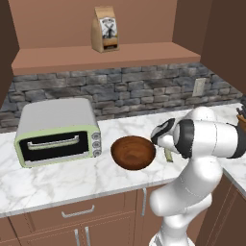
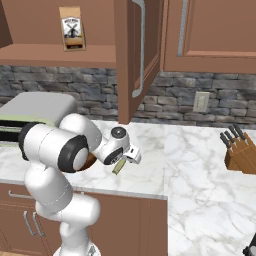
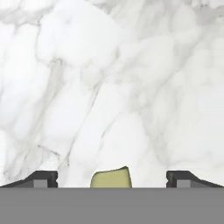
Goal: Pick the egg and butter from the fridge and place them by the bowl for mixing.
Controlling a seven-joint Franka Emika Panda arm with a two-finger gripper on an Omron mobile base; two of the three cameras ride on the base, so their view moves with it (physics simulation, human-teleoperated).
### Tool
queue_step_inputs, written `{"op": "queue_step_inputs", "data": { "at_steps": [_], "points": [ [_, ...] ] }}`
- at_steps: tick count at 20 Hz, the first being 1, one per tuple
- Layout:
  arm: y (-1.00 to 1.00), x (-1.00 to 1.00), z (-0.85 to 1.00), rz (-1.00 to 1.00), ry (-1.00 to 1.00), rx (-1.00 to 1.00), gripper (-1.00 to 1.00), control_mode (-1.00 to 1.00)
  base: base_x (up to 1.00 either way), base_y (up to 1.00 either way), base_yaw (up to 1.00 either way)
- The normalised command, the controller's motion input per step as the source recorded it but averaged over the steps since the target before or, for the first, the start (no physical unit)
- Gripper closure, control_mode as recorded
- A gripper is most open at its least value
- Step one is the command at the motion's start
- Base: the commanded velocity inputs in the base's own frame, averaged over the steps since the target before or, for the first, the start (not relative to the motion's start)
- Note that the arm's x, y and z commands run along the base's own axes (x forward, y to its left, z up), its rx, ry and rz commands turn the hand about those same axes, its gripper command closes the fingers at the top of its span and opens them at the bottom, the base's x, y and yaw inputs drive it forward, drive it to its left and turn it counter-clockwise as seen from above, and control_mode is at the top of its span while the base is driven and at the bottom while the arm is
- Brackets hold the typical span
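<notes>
Gripper wide apart, pointed down over butter on marble counter, beside bowl.

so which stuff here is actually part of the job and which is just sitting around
Part of the job:
- bowl
- butter, a pale yellow block between the open pincer tips
- marble counter beside the bowl

Just lying about:
- toaster oven
- coffee bag on the shelf
- knife block

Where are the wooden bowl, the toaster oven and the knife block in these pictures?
bowl (image 1: 133, 152): left base view, on its inner hollow.
toaster oven (image 1: 57, 139): left base view, on its dark glass door.
knife block (image 2: 241, 155): right base view, on its wooden side.
</notes>
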Motion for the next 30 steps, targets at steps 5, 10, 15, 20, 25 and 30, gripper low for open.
{"op": "queue_step_inputs", "data": {
  "at_steps": [5,10,15,20,25,30],
  "points": [
    [0.10,0.00,0.39,-0.09,0.06,0.00,-1.00,-1.00,0.00,0.00,0.00],
    [0.00,-0.06,0.48,-0.14,0.10,0.00,-1.00,-1.00,0.00,0.00,0.00],
    [-0.03,-0.14,0.47,-0.11,0.10,0.01,-1.00,-1.00,0.00,0.00,0.00],
    [0.04,-0.38,0.48,-0.03,0.01,0.06,-1.00,-1.00,0.00,0.00,0.00],
    [0.05,-0.55,0.46,0.00,-0.02,0.08,-1.00,-1.00,0.00,0.00,0.00],
    [0.17,-0.55,0.45,0.00,-0.06,0.01,-1.00,-1.00,0.00,0.00,0.00]
  ]
}}
